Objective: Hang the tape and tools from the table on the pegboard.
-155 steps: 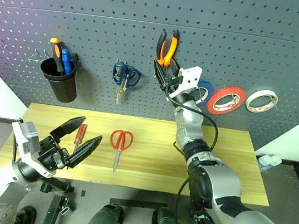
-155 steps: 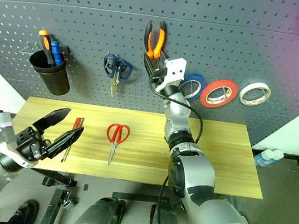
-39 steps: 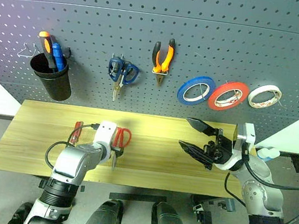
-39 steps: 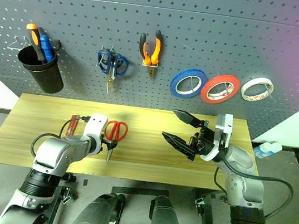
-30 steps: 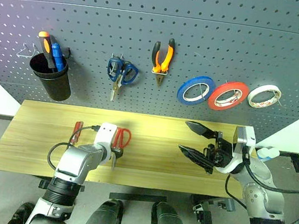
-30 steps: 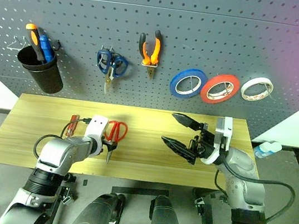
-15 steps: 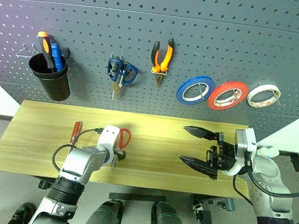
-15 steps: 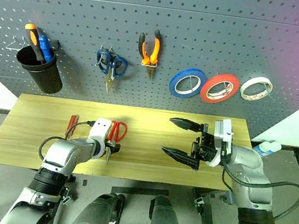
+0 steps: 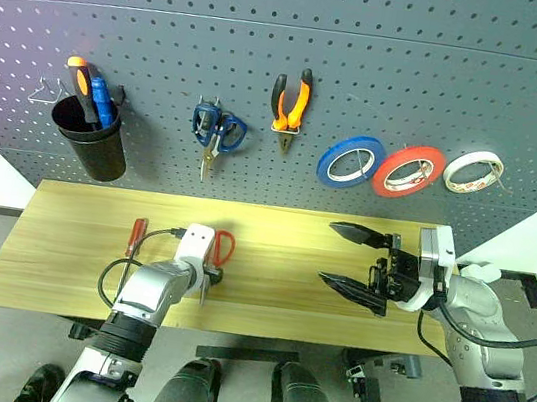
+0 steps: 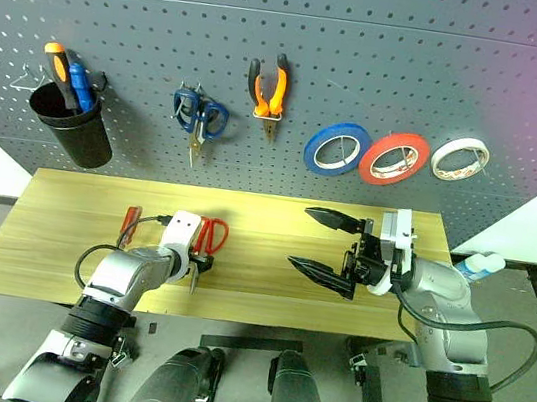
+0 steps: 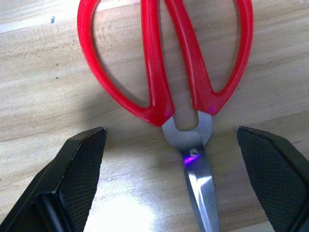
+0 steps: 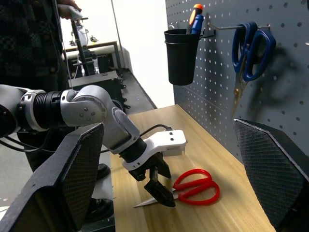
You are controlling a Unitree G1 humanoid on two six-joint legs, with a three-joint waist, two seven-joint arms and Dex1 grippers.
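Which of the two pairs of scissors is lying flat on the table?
The red-handled scissors, lying on the table at the left gripper. The blue-handled scissors hang on the pegboard.

- Red-handled scissors (image 11: 166,72): in the left wrist view, handle loops and blade tip are cut off by the picture's edges. From the head camera, the left gripper (image 10: 196,269) covers the pivot and part of the blades.
- Slim red-handled screwdriver (image 9: 136,238): shaft partly hidden behind the left arm's cable.
- Person in dark checked clothing (image 12: 29,43): cut off by the picture's edge in the right wrist view.
- Blue-handled scissors (image 12: 248,46): lower blades blurred.
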